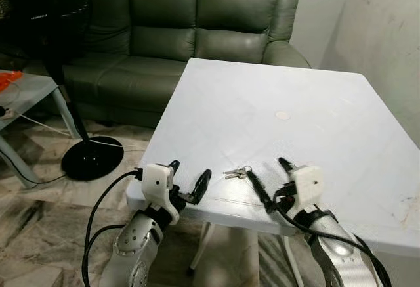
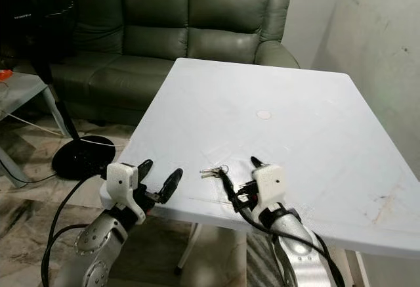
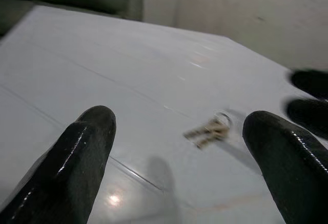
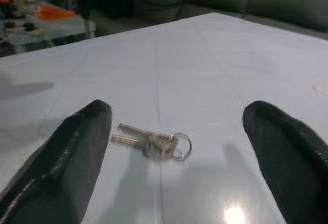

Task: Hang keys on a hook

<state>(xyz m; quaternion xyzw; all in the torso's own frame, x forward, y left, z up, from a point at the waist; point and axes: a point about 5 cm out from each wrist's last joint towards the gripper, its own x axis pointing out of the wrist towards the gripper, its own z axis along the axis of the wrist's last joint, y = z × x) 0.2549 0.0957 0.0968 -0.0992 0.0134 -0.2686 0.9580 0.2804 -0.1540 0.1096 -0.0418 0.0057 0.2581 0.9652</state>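
The small bunch of silver metal keys on a ring [image 1: 237, 173] is lying flat on the big white square worktop [image 1: 289, 77], close to its near edge. The keys have not been picked up yet, so the job is judged to be only at its start. The right tool [image 1: 269, 178], with its two long black fingers, is held wide open just beside the keys, and nothing is gripped in it. In the right wrist view the keys [image 4: 154, 143] are seen between the two spread fingers but not touched. The left tool [image 1: 189, 180] is also held open and empty at the worktop's edge, a little further from the keys. No hook can be seen. The keys must be grabbed, lifted, carried to a hook and hung there.
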